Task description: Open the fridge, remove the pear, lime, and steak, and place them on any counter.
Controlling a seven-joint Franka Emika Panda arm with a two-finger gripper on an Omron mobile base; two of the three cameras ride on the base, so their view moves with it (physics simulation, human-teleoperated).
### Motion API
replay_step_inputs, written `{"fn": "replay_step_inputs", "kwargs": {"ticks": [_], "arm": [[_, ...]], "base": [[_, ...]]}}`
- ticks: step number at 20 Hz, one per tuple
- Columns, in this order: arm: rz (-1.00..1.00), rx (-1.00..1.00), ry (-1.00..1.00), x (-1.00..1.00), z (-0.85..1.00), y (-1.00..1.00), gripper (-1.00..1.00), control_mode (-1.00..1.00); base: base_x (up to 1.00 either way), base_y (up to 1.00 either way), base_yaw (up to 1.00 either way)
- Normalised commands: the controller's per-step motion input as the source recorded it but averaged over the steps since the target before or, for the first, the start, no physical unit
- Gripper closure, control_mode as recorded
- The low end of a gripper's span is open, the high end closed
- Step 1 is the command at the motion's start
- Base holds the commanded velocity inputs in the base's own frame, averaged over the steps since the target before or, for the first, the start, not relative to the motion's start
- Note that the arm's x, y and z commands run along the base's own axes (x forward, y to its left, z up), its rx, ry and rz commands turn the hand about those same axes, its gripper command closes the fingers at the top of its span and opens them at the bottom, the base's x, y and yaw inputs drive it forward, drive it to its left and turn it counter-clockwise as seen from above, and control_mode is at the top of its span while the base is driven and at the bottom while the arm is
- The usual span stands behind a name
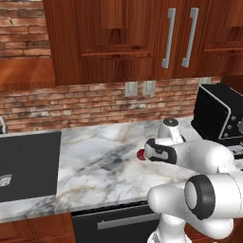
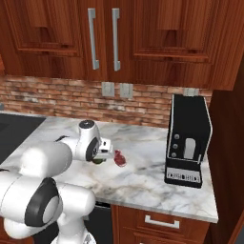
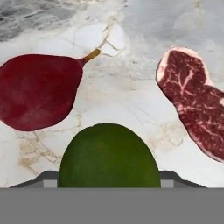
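Pincer (image 2: 101, 156) hangs low over the marble table (image 1: 95, 161), its jaws spread wide either side of the lime (image 3: 109, 156); whether the pads actually touch the fruit cannot be told, since the tips are hidden behind it in the hand view. From the right base view a sliver of dark green shows just under the hand.

One lime, one pear (image 3: 38, 91) and one steak (image 3: 197, 105) lie on the veined white and grey stone. The lime is a smooth, dull green ball with a faintly mottled skin, sitting nearest the hand. The pear is dark red, rounded and plump, lying on its side, with a short yellow-brown stem pointing toward the open marble between it and the meat. The steak is a flat, elongated slab, deep red with thin pale marbling and a pinkish fat rim along one edge. All three are near one another but apart, with bare stone between them.

Behind the table runs a red brick wall carrying three grey outlets (image 1: 140, 88). Dark reddish wood cabinets (image 2: 143, 38) above bear two long silver handles (image 2: 104, 37). One glossy black boxy appliance (image 2: 188, 140) stands upright on the table, well clear of the food.
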Motion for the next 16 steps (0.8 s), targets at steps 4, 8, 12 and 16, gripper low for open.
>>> {"fn": "replay_step_inputs", "kwargs": {"ticks": [4,8,12,16], "arm": [[0.0,0.0,0.07,0.31,-0.38,0.0,1.0,-1.0],[0.0,0.0,0.05,0.27,-0.35,0.0,1.0,-1.0],[0.0,0.0,0.02,0.18,-0.35,0.0,-1.0,-1.0],[0.0,0.01,0.0,0.01,-0.36,0.0,-1.0,-1.0]], "base": [[0.0,0.0,0.0],[0.0,0.0,0.0],[0.0,0.0,0.0],[0.0,0.0,0.0]]}}
